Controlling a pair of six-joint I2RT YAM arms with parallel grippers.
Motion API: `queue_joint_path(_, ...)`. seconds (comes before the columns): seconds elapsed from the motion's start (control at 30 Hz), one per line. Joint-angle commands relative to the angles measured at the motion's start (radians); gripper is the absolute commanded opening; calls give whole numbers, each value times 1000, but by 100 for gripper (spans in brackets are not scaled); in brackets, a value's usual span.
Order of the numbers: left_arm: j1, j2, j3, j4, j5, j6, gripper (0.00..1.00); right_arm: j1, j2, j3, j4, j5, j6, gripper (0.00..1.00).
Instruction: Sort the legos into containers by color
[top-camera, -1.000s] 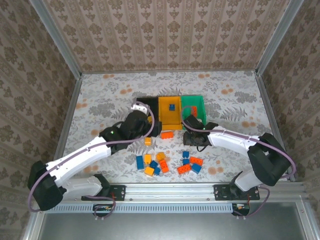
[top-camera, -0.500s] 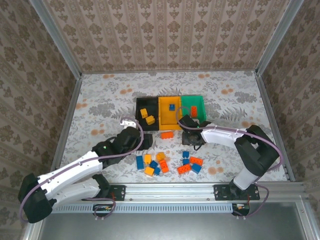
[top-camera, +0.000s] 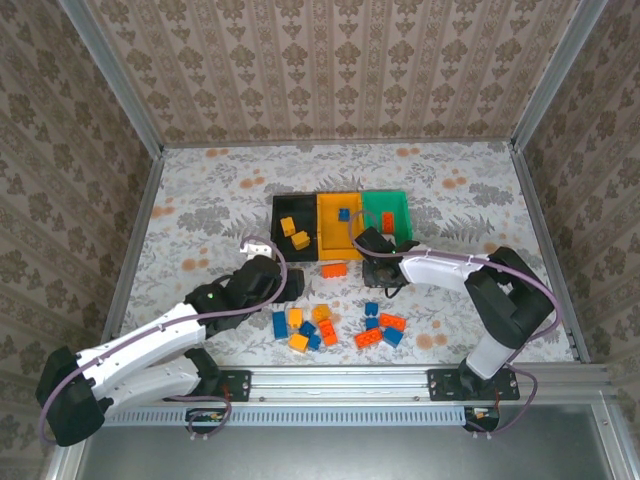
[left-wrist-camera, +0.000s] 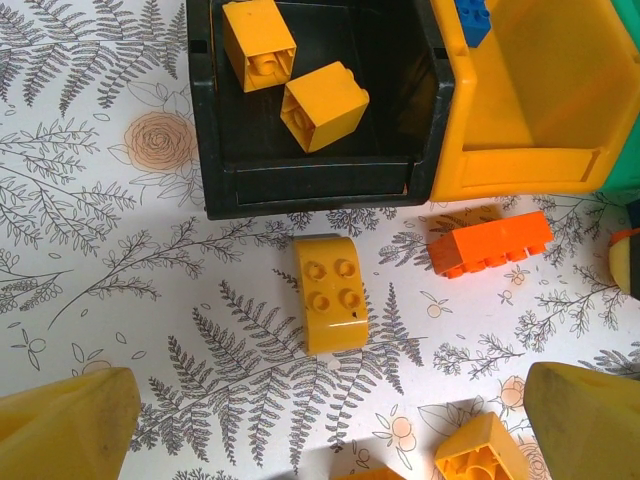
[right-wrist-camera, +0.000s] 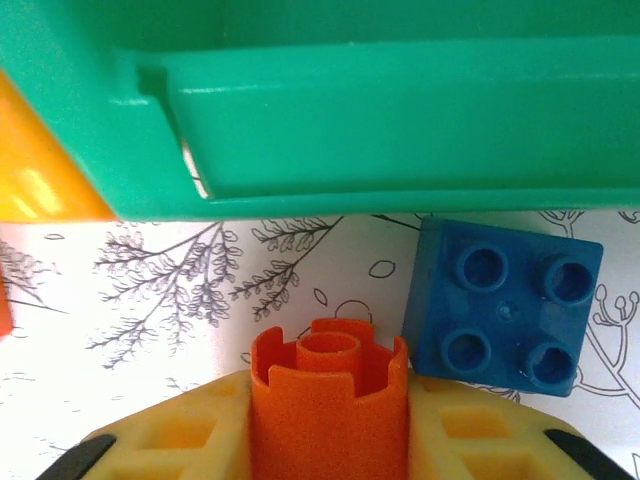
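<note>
The containers stand in a row: black bin (top-camera: 278, 222), yellow-orange bin (top-camera: 328, 232), green bin (top-camera: 400, 208). My right gripper (top-camera: 384, 273) (right-wrist-camera: 328, 420) is just in front of the green bin's wall (right-wrist-camera: 380, 110), shut on a red-orange lego (right-wrist-camera: 328, 400) with its hollow underside facing the camera. A blue lego (right-wrist-camera: 505, 310) lies right beside it. My left gripper (top-camera: 287, 282) (left-wrist-camera: 330, 430) hangs open above a yellow lego (left-wrist-camera: 330, 292) lying on the table before the black bin (left-wrist-camera: 300, 185). A red-orange lego (left-wrist-camera: 492, 243) (top-camera: 334, 269) lies to its right.
Two yellow legos (left-wrist-camera: 323, 105) lie in the black bin, a blue one (top-camera: 343, 213) in the yellow-orange bin, a red-orange one (top-camera: 388, 221) in the green bin. Several loose legos cluster near the front (top-camera: 305, 330) (top-camera: 380, 328). Metal rails border the table.
My left arm has drawn back from over the black bin toward the near side. My right gripper has closed on the red-orange lego in front of the green bin.
</note>
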Motion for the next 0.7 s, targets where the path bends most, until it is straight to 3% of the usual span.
queue_joint_path(0.0, -3, -6, -17, -3, -20, -19, 100, 9, -93, -34, -26, -30, -2, 31)
queue_joint_path(0.23, -1, -12, -31, -9, -22, -29, 100, 21, -338, -27, -171, -84, -10, 29)
queue_joint_path(0.37, 0, -15, -47, 8, -6, -37, 100, -1, -393, 85, -241, -49, -62, 30)
queue_joint_path(0.47, 1, -15, -52, 16, 1, -39, 100, -76, -318, 192, -236, -57, -91, 30)
queue_joint_path(0.67, 2, -54, -63, 5, -1, -57, 100, -184, 5, 435, -238, -28, -116, 30)
